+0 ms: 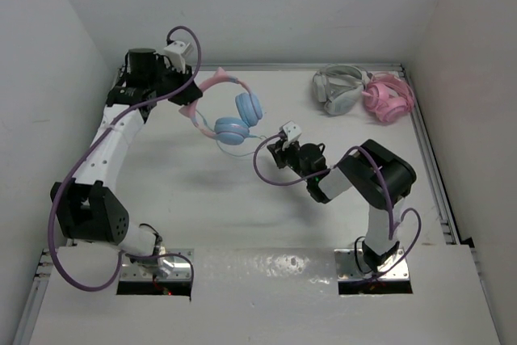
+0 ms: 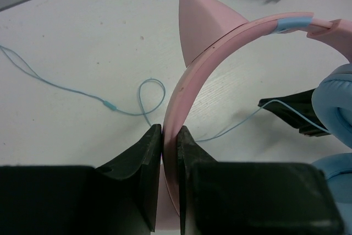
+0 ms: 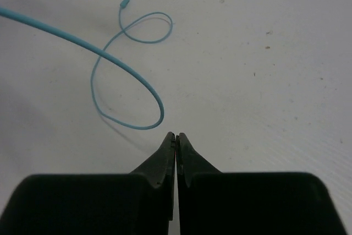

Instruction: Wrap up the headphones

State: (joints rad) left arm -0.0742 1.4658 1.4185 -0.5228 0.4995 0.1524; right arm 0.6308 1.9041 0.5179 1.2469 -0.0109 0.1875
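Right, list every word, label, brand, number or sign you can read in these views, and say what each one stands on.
No text can be read in any view.
Pink-banded headphones with light blue ear cups: no print or logo shows, even close up in the left wrist view.
Grey-white headphones and all-pink headphones: too small to tell whether they carry any marks.

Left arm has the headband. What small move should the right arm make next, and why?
Probably open the right gripper and ease it forward onto the cable bend. Its jaws are shut with nothing visibly between them, the cable curls in the air above the table just ahead of the tips, and the left gripper clamps the headband.
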